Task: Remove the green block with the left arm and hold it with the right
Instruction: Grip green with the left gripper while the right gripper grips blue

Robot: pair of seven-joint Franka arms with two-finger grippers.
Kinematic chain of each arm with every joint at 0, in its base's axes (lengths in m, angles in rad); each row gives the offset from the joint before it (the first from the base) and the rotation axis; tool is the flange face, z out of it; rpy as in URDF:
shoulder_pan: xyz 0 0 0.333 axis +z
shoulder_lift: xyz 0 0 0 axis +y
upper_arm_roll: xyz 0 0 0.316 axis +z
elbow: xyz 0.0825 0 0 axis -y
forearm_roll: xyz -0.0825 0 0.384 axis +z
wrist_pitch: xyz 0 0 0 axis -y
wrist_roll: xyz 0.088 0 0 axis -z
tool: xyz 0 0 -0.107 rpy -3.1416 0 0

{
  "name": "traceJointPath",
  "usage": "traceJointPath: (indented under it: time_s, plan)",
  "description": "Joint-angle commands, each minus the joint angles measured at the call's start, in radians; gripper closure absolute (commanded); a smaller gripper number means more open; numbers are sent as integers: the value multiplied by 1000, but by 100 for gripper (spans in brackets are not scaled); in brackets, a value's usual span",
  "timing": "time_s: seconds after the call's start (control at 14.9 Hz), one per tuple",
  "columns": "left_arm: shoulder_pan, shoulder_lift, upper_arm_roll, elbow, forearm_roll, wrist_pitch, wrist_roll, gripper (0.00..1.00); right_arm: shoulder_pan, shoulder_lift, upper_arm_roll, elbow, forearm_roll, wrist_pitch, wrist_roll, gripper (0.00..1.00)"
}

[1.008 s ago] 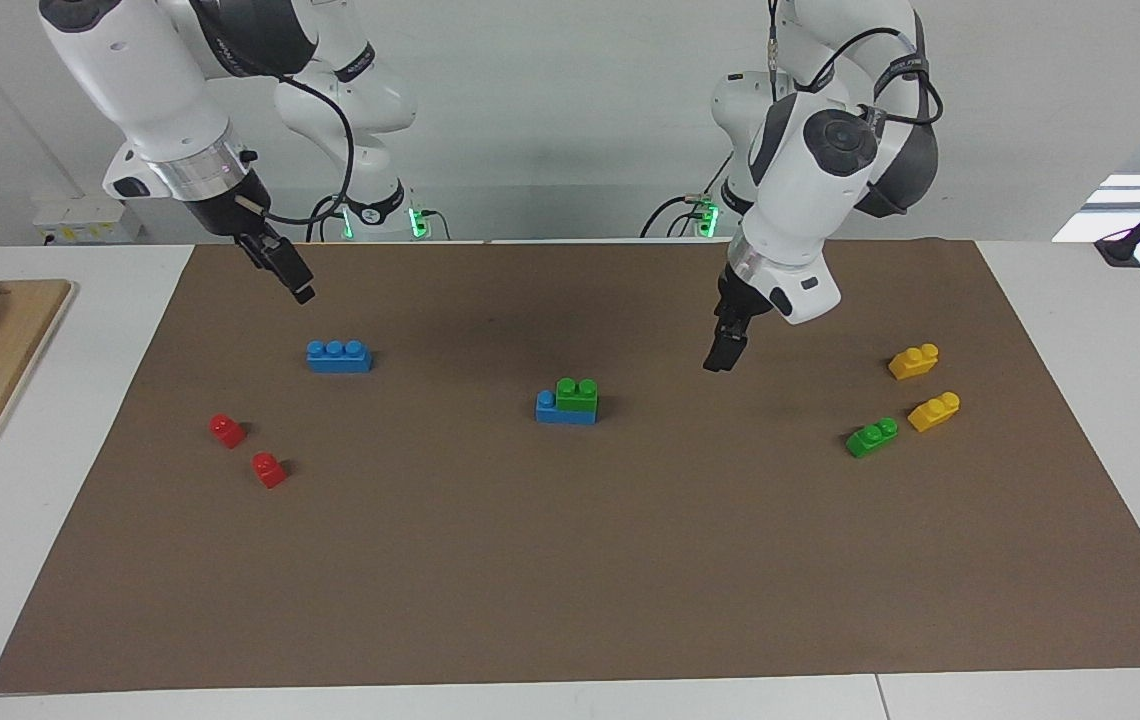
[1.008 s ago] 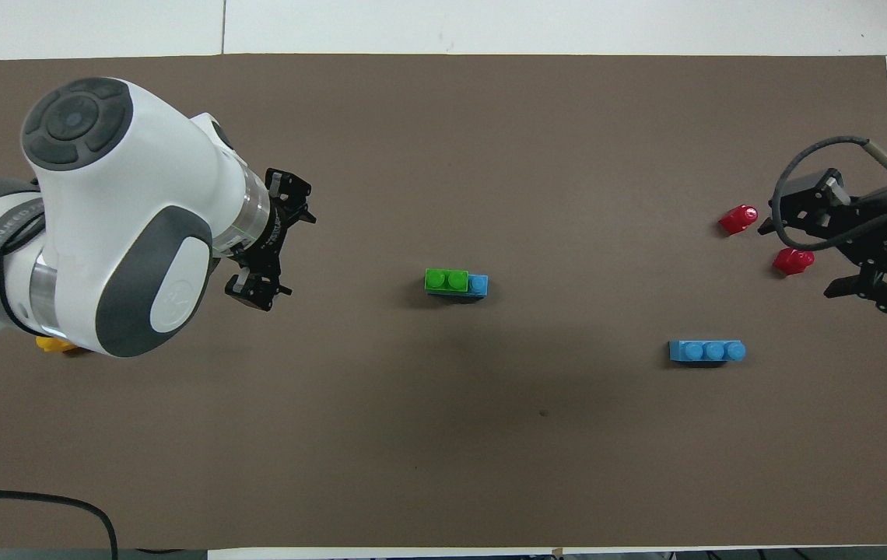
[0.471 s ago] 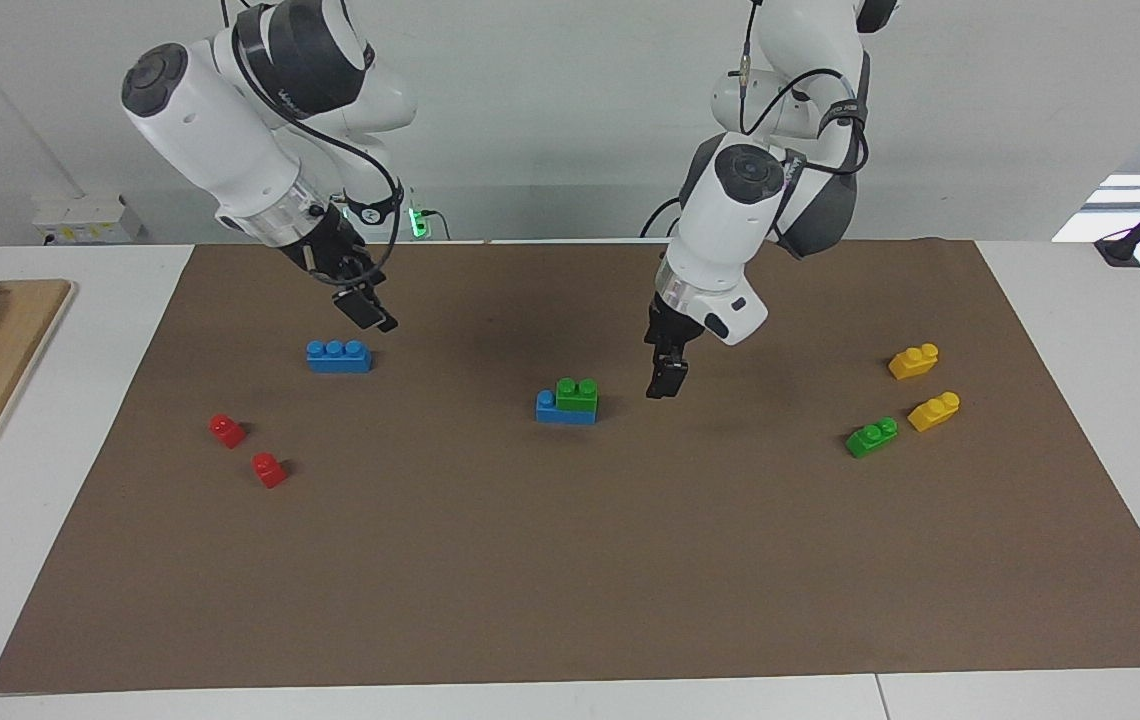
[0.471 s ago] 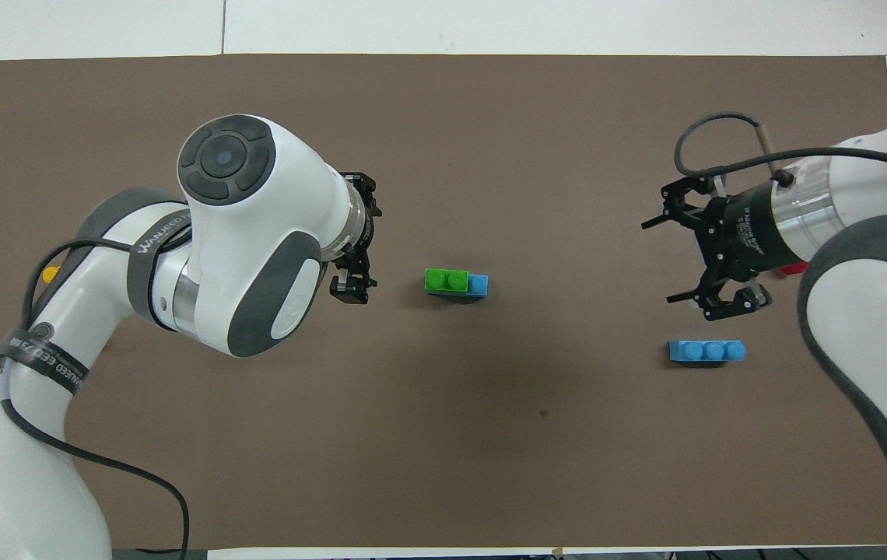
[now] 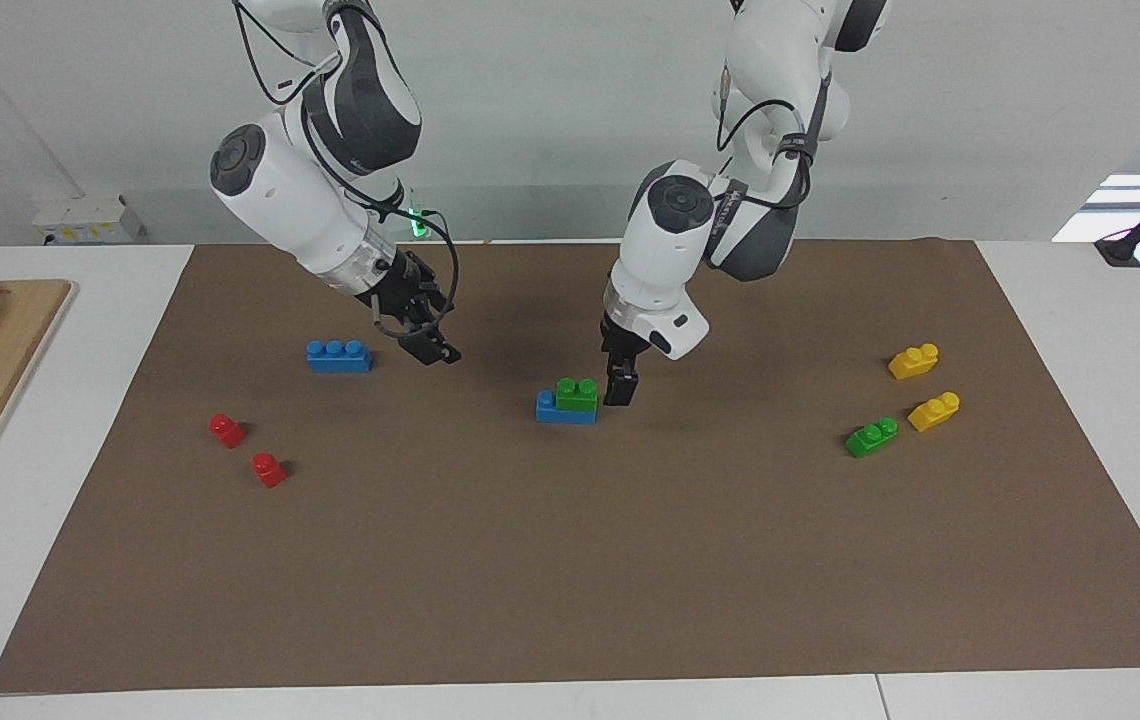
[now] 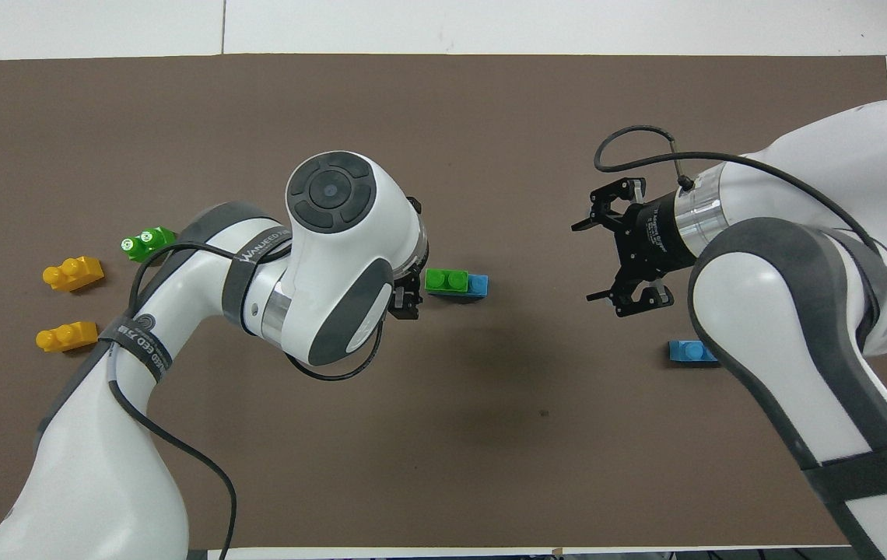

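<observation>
The green block [image 5: 577, 394] was seen seated on a blue brick [image 5: 564, 410] mid-mat on the bench [image 5: 80, 600], one blue stud left uncovered at the right arm's end. The left hand [image 5: 619, 392] was held well above the mat near the block at the left arm's end, fingers spread, nothing gripped. The right hand [image 5: 433, 347] was held over the mat beside a second blue brick [image 5: 338, 356], fingers spread, empty.

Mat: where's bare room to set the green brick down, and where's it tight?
Free: the wide strip of mat farther from the robots than every brick. Also the stretch between the stacked green block and the flat green piece. Crowded: around the stack, left gripper beside it; right gripper by the lone blue brick.
</observation>
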Motion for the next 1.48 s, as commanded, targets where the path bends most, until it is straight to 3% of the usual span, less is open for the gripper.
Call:
traceJointPath:
  time_s: [0.0,0.67,1.01,1.41]
  plan:
    - [-14,20,16,32,37,4,-28,0,39,3,0,-57,28,98,57,7]
    - [-16,20,18,31,53,30,-66,0,148,92,1,-153,69,405,100,7]
    - [-14,26,18,11,53,105,-101,0,185,137,3,-153,78,492,101,7]
    - [-42,25,16,-28,55,95,-107,0,248,215,3,-152,86,580,90,7]
